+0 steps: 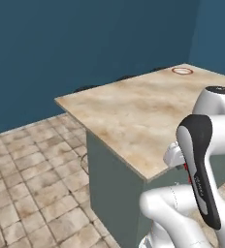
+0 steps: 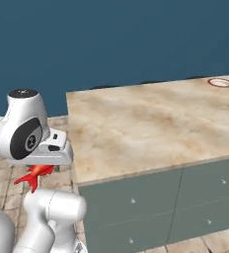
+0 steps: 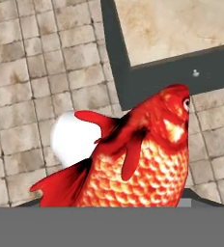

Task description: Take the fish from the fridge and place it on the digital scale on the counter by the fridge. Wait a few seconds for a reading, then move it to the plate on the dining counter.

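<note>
Hand view gives you the fish [image 3: 143, 159] clamped in the fingers, hanging over the tiled floor [image 3: 27, 72] just short of the table [image 2: 146, 123]. Judging by that, only the last step remains: the plate [image 2: 220, 82] waits at the far corner.

Beige marbled dining counter [image 1: 134, 111] on tiled floor [image 1: 32, 184], red-rimmed white plate [image 1: 182, 71] at its far corner
</note>
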Motion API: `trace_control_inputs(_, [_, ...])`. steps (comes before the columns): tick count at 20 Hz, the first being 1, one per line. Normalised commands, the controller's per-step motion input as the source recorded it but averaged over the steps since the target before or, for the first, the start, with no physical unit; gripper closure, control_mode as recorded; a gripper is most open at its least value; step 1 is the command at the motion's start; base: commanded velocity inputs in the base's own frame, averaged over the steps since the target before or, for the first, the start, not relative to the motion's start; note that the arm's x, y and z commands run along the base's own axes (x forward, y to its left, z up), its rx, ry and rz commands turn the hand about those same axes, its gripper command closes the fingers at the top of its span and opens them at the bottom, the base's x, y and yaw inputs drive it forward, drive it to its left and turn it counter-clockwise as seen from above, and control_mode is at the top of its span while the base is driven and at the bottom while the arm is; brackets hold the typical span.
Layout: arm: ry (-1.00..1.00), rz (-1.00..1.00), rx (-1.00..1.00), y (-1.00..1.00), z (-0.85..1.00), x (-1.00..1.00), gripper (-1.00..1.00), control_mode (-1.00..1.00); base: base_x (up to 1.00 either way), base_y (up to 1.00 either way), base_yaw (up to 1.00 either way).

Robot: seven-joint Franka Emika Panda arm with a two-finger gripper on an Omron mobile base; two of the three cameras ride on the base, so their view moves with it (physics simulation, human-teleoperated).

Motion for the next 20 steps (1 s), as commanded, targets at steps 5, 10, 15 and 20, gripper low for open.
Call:
trace_control_inputs(5, [0.0,0.0,0.0,0.0,0.0,0.0,1.0,1.0,0.34,1.0,-0.43])
trace_control_inputs(10, [0.0,0.0,0.0,0.0,0.0,0.0,1.0,1.0,0.27,1.0,-0.5])
trace_control_inputs(15, [0.0,0.0,0.0,0.0,0.0,0.0,1.0,1.0,0.33,1.0,-0.56])
trace_control_inputs(20, [0.0,0.0,0.0,0.0,0.0,0.0,1.0,1.0,0.26,1.0,-0.5])
